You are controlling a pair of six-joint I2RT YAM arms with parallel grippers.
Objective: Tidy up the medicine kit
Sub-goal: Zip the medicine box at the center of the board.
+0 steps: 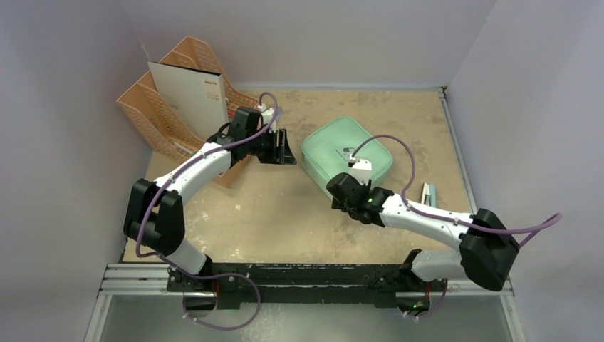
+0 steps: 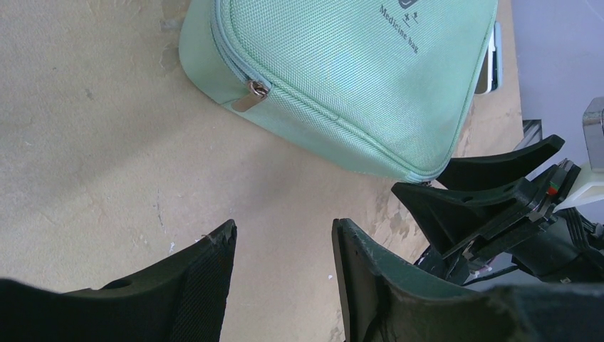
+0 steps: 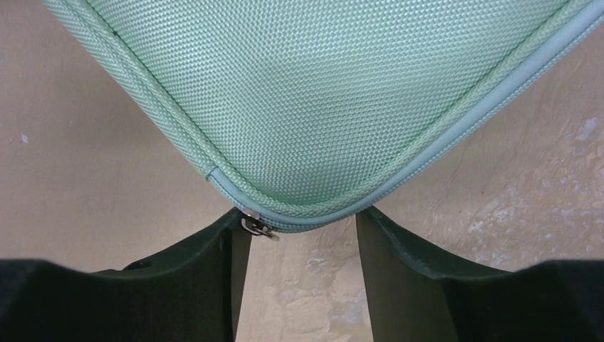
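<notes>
Right gripper [image 3: 300, 217]: jaws half open, nothing held, straddling a corner of the medicine kit [image 3: 313, 107]. The zipper pull [image 3: 258, 226] touches one finger. Left gripper [image 2: 283, 229]: half open, empty, with the kit ahead of it. The case is judged soft and light; grasp the pull.

The scuffed beige worktop [image 1: 285, 214] carries a closed mint-green zippered fabric case [image 1: 326, 148] centre-right and a peach plastic lattice organizer [image 1: 137, 112] far left.
</notes>
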